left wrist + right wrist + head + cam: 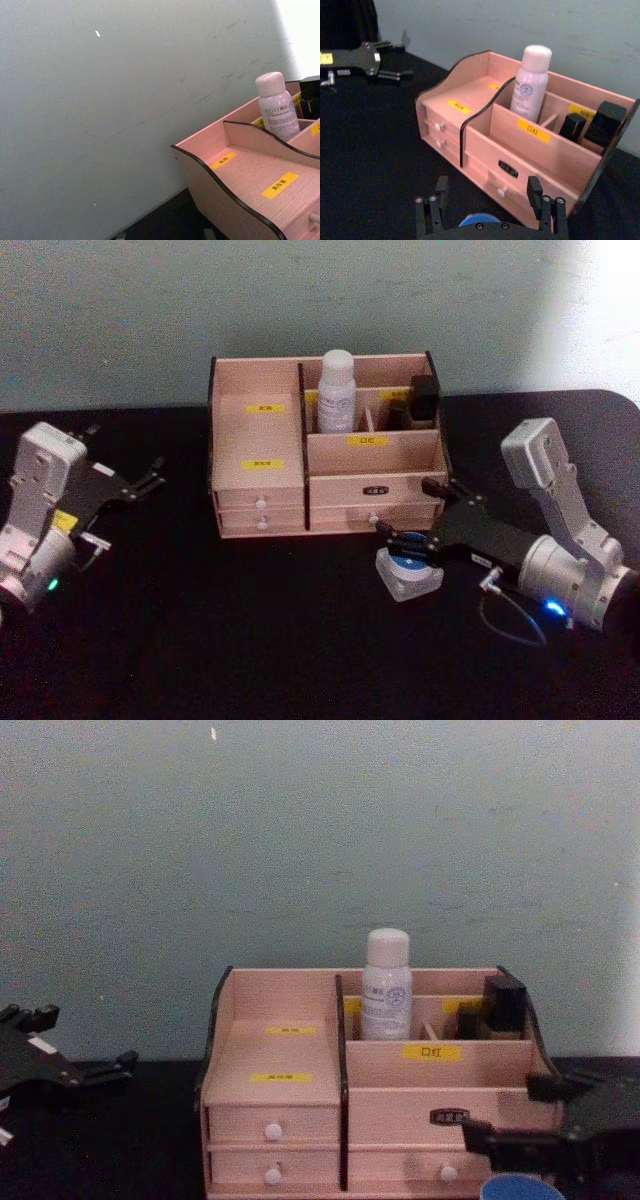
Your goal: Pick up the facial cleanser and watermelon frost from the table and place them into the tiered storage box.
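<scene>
facial cleanser (337, 390) sits in the tiered storage box (260, 440); my right gripper (405, 507), jaws wide, is still above the watermelon frost (408, 575) just before its drawers, next lower, close and lift; left gripper (150, 478) idles open beside the box

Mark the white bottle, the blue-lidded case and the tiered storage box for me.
white bottle (337, 390), head view, middle of its body.
blue-lidded case (413, 580), head view, its clear front rim.
tiered storage box (245, 502), head view, left drawer front.

black table (200, 640) meets a pale green wall (300, 300); a small black box (424, 400) stands upright.
</scene>
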